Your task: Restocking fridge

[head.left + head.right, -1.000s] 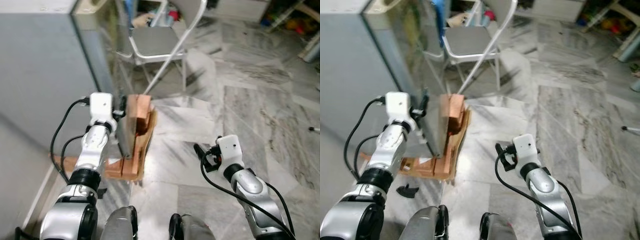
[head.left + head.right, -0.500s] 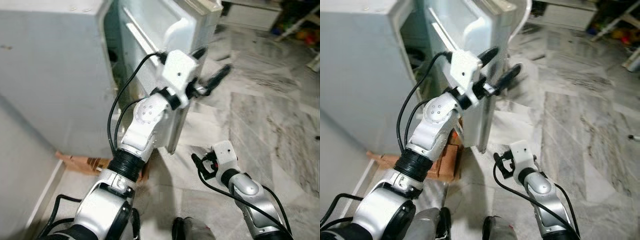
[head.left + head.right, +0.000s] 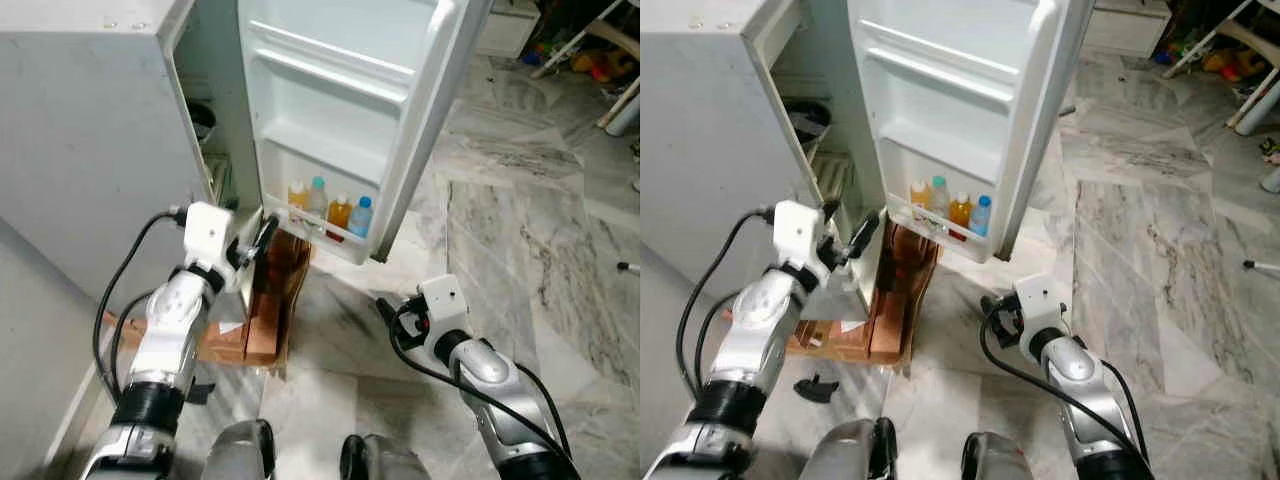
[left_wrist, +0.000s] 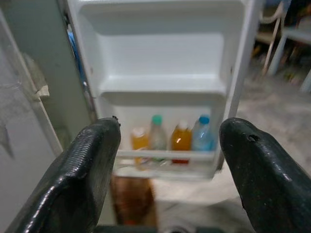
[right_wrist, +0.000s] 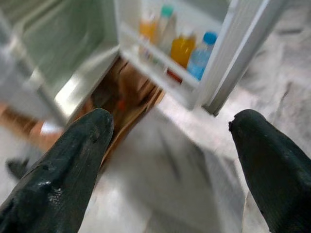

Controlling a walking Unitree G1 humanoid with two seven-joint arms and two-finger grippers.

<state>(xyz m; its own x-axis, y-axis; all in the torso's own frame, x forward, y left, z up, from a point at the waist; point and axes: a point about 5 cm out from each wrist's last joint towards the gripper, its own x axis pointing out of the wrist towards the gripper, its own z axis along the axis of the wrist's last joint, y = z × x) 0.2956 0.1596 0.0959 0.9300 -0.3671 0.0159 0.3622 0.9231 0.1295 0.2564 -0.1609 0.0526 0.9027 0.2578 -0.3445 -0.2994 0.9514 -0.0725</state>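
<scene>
The fridge (image 3: 90,130) is a pale grey-white box standing on the marble floor, raised on a low wooden pallet (image 3: 255,330). Its door (image 3: 350,110) is swung wide open, showing a white inner lining with moulded shelves. The upper door shelves are bare. The lowest door shelf (image 3: 320,232) holds four bottles standing upright in a row, close together: one with orange-yellow liquid (image 3: 297,194), a clear one with a teal cap (image 3: 317,197), one with orange liquid (image 3: 341,212), and a clear one with a blue cap (image 3: 362,216). Inside the dim cabinet, a dark round pot (image 3: 806,116) sits on an upper shelf.
</scene>
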